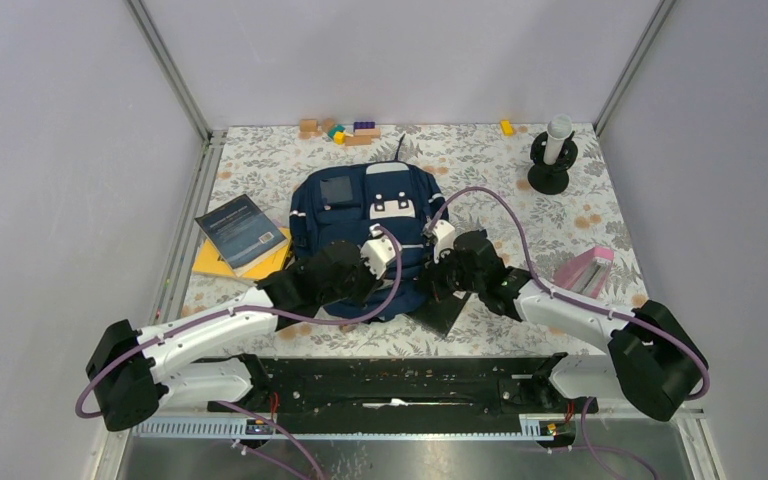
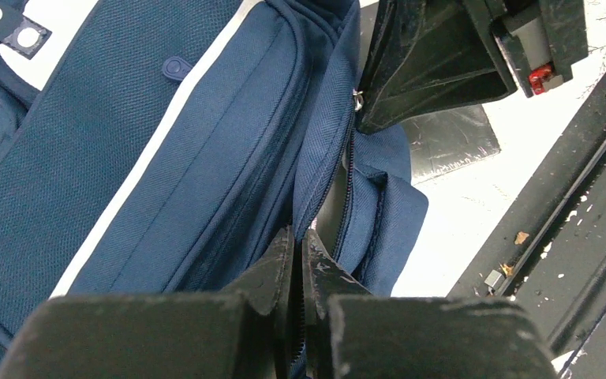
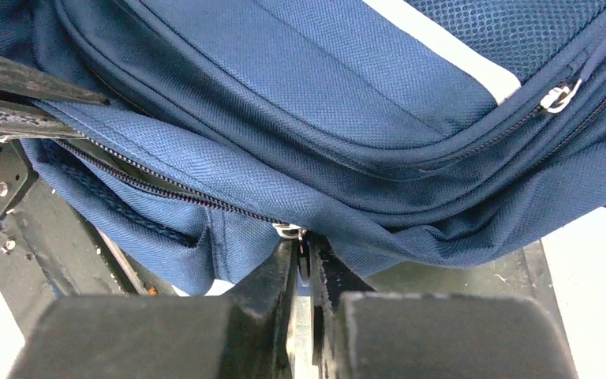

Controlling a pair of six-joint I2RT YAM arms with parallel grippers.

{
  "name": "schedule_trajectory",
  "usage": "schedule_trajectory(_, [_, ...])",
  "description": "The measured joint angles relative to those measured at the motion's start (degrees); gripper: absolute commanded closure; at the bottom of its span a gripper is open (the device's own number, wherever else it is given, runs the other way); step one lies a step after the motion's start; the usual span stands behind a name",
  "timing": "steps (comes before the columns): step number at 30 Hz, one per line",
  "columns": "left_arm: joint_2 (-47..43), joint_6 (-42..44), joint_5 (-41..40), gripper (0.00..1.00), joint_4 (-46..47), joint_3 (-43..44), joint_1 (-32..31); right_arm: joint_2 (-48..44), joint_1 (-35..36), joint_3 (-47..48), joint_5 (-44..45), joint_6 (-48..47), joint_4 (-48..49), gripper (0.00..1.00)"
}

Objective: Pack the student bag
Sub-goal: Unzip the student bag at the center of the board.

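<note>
You have a floral table carrying the student bag: book to its left, blocks behind, pink box to its right.

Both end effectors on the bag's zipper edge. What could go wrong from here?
1. Right end effector pinches just the small zipper pull; it may slip off under tension.
2. Left end effector clamps student bag fabric beside the zipper, where folds bunch; the pull could jam there.
</note>
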Motion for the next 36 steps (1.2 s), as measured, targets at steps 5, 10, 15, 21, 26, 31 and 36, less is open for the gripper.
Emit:
schedule_trajectory(5, [-0.09,0.00,-1.01,1.00,-0.02,0.00,0.00,0.07,0.63,0.00,2.12,2.01,0.70,1.00])
schedule_trajectory(10, [-0.50,-0.44,-2.62,1.00,0.02,0.00,0.00,-1.25,1.01,0.00,8.02,3.06,-0.22,1.00])
schedule_trajectory(15, [-2.19,-1.33,-4.11,1.00,-0.33,0.00,0.00,-2.23,0.98,0.07,16.48,2.95,-2.80,1.00])
schedule_trajectory(21, [-5.35,-2.34,-5.66,1.00,-1.77,0.02,0.00,-0.33,0.13,2.82,20.72,2.67,-5.77,1.00])
schedule_trajectory(26, [-7.32,-2.75,-6.93,1.00,-3.67,0.35,0.00,2.38,-1.11,5.16,20.94,2.43,-6.97,1.00])
schedule_trajectory(31, [-7.93,-3.08,-8.41,1.00,-6.14,2.19,0.00,5.92,-2.91,8.33,21.24,1.18,-7.93,1.00])
schedule_trajectory(36, [-8.09,-3.67,-10.34,1.00,-8.04,4.44,0.00,9.55,-5.73,11.28,20.79,0.07,-7.91,1.00])
